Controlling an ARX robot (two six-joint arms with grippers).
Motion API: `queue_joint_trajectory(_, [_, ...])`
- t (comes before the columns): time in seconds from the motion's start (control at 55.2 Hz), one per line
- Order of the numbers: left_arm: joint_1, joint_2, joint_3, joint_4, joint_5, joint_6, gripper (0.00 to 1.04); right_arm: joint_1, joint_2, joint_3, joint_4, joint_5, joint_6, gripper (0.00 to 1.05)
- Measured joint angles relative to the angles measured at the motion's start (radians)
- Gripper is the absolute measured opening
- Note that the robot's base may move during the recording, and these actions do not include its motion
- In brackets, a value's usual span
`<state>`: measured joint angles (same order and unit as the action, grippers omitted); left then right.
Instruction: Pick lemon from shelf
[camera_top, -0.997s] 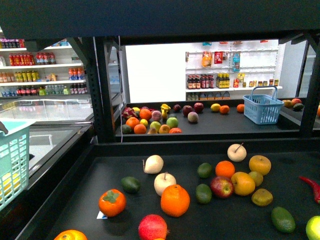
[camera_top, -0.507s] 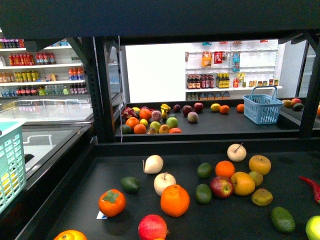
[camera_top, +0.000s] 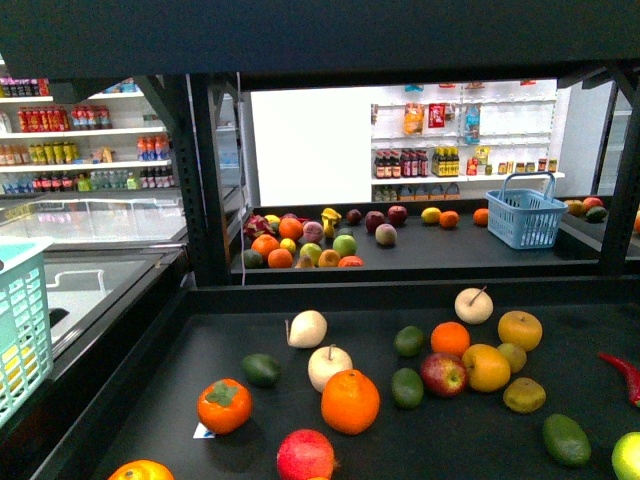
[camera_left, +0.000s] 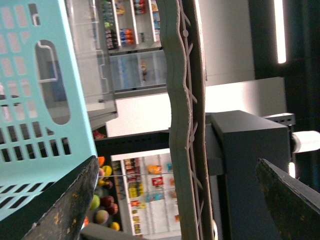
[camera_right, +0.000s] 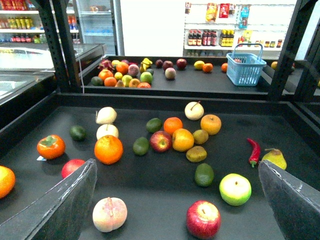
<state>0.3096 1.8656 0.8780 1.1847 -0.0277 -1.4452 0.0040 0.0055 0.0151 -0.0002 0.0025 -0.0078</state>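
The lemon (camera_top: 431, 214) is a bright yellow oval on the far black tier of the shelf (camera_top: 200, 345), lying just beside an orange (camera_top: 449, 218). In the right wrist view the lemon (camera_right: 199, 64) lies far off, beyond the near tier's fruit. My right gripper (camera_right: 177, 202) is open, hovering low over the near tier of the shelf (camera_right: 150, 185) with nothing between its fingers. My left gripper (camera_left: 175, 202) is open too, pointing past a black shelf post (camera_left: 185, 100), and it holds nothing. Neither gripper shows in the front view.
Oranges (camera_top: 350, 400), apples (camera_top: 443, 373), avocados (camera_top: 566, 438) and a red chilli (camera_top: 625, 375) are scattered on the near tier. A blue basket (camera_top: 525, 212) stands on the far tier at the right. A teal basket (camera_top: 20, 320) hangs at the left edge, next to the left gripper.
The teal basket at the left edge has shifted slightly left, further out of the front view. The fruit has not moved.
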Motion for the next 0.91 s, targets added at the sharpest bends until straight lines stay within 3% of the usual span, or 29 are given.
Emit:
queue_joint_trajectory(0.163, [-0.024, -0.186, -0.062, -0.261, -0.067, 0.154, 0.97, 0.0, 0.0, 0.0, 0.0, 0.0, 0.0, 0.97])
queue_joint_trajectory(0.344, [-0.148, -0.521, -0.171, -0.55, -0.244, 0.546, 0.97, 0.0, 0.0, 0.0, 0.0, 0.0, 0.0, 0.97])
queue_joint_trajectory(0.471, [-0.362, -0.811, -0.279, -0.716, -0.401, 0.836, 0.97, 0.0, 0.0, 0.0, 0.0, 0.0, 0.0, 0.97])
queue_joint_trajectory(0.652, [-0.826, -1.124, -0.437, -0.76, -0.778, 1.135, 0.97, 0.0, 0.0, 0.0, 0.0, 0.0, 0.0, 0.97])
queue_joint_trajectory(0.725, [-0.97, -1.221, -0.46, -0.885, -0.737, 1.256, 0.86, 0.0, 0.0, 0.0, 0.0, 0.0, 0.0, 0.97])
queue_joint_trajectory(0.797, [-1.122, -1.361, -0.568, -0.994, -0.79, 1.371, 0.68, 0.0, 0.0, 0.0, 0.0, 0.001, 0.0, 0.97])
queue_joint_trajectory(0.906, [-1.102, -1.449, -0.678, -0.969, -0.745, 1.411, 0.47, 0.0, 0.0, 0.0, 0.0, -0.001, 0.0, 0.97])
